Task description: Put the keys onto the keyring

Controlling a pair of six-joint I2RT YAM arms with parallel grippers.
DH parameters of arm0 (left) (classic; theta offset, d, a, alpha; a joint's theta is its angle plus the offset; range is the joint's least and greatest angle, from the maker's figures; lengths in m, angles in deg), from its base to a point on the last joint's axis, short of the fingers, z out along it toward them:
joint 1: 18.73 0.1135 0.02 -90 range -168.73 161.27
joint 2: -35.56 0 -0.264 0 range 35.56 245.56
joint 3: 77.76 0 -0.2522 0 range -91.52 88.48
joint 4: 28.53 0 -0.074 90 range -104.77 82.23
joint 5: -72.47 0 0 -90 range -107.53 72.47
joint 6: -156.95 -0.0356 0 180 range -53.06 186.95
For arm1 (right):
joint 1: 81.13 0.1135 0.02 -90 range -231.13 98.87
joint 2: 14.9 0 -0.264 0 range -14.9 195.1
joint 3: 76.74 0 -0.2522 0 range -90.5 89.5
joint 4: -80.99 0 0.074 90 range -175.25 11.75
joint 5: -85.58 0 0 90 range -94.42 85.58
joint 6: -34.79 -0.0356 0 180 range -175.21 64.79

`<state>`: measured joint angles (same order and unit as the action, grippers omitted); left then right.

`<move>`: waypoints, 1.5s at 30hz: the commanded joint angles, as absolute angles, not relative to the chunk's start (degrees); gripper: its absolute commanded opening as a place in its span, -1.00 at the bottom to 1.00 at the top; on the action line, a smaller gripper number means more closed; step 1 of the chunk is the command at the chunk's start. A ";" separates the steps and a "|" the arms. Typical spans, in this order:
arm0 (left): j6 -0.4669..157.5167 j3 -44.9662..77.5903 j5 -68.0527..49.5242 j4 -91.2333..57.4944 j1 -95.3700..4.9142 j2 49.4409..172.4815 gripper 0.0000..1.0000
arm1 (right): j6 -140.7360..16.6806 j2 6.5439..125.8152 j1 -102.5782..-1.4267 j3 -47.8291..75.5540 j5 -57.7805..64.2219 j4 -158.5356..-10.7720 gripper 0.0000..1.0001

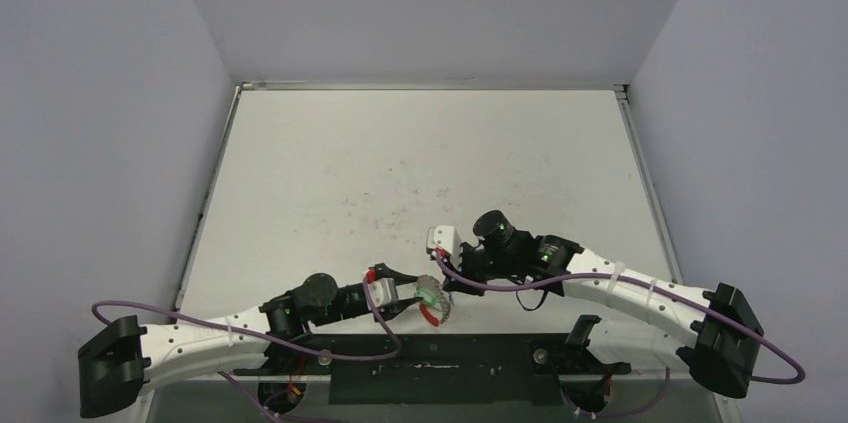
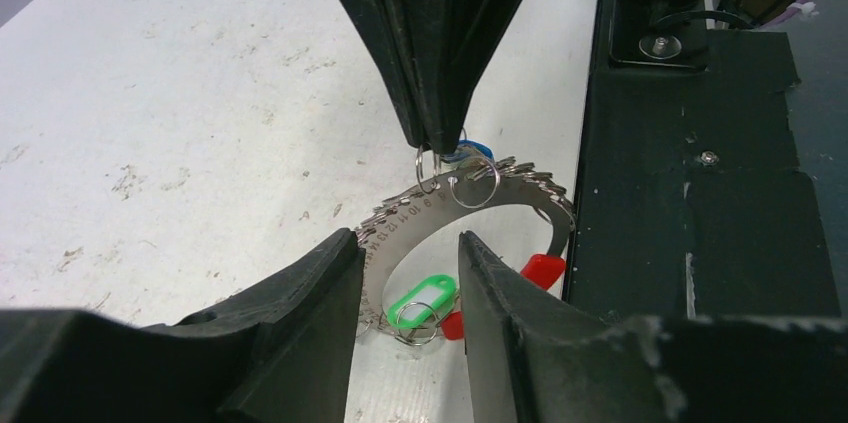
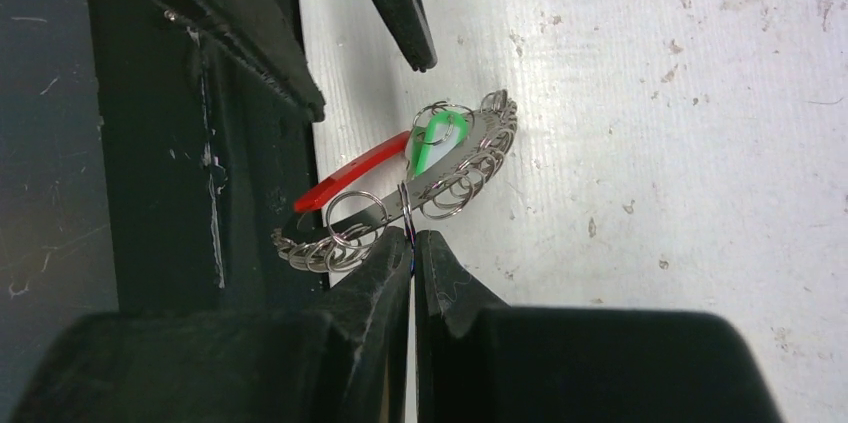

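Keyring (image 1: 432,300) is held in the air above the near edge of the white table (image 1: 400,163), just beside the black base plate (image 1: 440,368), and we see both arms meeting over it. The left gripper (image 2: 408,243) has its jaws spread, one on either side of the ring's toothed silver arc. The right gripper (image 3: 413,238) has its jaws pressed together, pinching a small wire loop (image 2: 426,167) at the ring's rim. We make out the blue key head (image 2: 472,150) just behind that fingertip. The green key head (image 2: 420,301) lies inside the ring, near the red sleeve (image 2: 543,270), which is on the side facing the base plate.
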<state>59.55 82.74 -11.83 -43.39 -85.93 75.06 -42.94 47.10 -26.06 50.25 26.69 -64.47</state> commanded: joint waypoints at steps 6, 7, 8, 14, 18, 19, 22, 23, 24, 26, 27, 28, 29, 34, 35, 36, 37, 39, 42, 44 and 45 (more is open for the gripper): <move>58.16 79.66 -8.30 -49.48 -86.14 80.33 -0.17 | -42.46 49.12 -23.60 44.12 23.45 -58.85 -1.00; 58.16 79.40 -8.10 -50.21 -86.14 81.36 -0.21 | -42.51 49.21 -23.37 43.94 23.86 -59.06 -1.00; 58.10 79.24 -7.79 -50.96 -86.14 82.45 -0.25 | -42.63 49.30 -23.24 43.77 24.20 -59.20 -1.00; 57.86 78.08 -6.47 -56.12 -86.14 87.90 -0.39 | -43.29 50.17 -22.95 43.36 26.14 -60.36 -1.00; 57.65 77.34 -5.82 -58.07 -86.23 90.41 -0.39 | -43.72 50.45 -22.81 43.54 26.36 -61.20 -1.00; 57.61 77.13 -5.57 -58.07 -86.23 90.81 -0.40 | -43.77 50.51 -22.85 43.53 26.27 -61.25 -1.00; 57.23 76.53 -4.97 -58.09 -86.23 92.12 -0.44 | -43.79 50.57 -22.74 43.70 26.19 -61.53 -1.00; 57.17 76.39 -4.88 -57.95 -86.27 92.46 -0.46 | -43.86 50.58 -22.72 43.70 26.22 -61.63 -1.00; 57.12 76.29 -4.80 -57.96 -86.31 92.77 -0.47 | -43.95 50.58 -22.75 43.75 26.32 -61.81 -1.00; 57.02 76.05 -4.94 -57.87 -86.36 93.42 -0.55 | -44.20 50.58 -22.69 43.79 26.58 -62.11 -1.00; 56.94 75.90 -4.90 -57.78 -86.38 93.66 -0.56 | -44.37 50.64 -22.66 43.79 26.70 -62.32 -1.00; 56.94 75.77 -4.96 -57.64 -86.40 94.02 -0.58 | -44.52 50.68 -22.64 43.79 26.80 -62.51 -1.00; 56.87 75.60 -4.96 -57.58 -86.43 94.29 -0.60 | -44.64 50.71 -22.67 43.79 26.92 -62.64 -1.00; 56.71 75.21 -5.04 -58.15 -86.47 95.54 -0.65 | -45.10 50.92 -22.57 43.79 27.42 -63.16 -1.00; 56.71 75.17 -5.04 -58.28 -86.48 95.66 -0.73 | -45.10 50.93 -22.46 43.84 27.40 -63.17 -1.00; 56.64 75.04 -5.11 -58.16 -86.47 95.69 -0.83 | -45.11 50.93 -22.50 43.88 27.35 -63.14 -1.00; 56.47 74.97 -5.13 -57.68 -86.48 95.63 -0.97 | -45.11 50.93 -22.51 44.03 27.26 -63.24 -1.00; 56.28 74.78 -5.26 -56.48 -86.49 95.34 -1.00 | -44.98 50.72 -22.50 44.13 26.89 -63.36 -1.00; 56.59 75.22 -5.46 -56.35 -86.49 94.52 -1.00 | -44.80 50.30 -22.64 44.29 26.31 -63.90 -1.00; 57.13 75.65 -5.67 -56.49 -86.49 94.02 -1.00 | -45.13 49.68 -23.38 44.88 27.12 -65.24 -0.87; 57.37 75.96 -5.91 -56.63 -86.49 93.72 -1.00 | -45.56 49.10 -24.00 45.45 28.01 -66.33 -0.74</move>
<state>57.10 77.56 -5.97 -54.18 -86.19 95.24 -44.27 50.64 -22.98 45.88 25.82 -59.71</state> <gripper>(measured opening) 0.015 0.054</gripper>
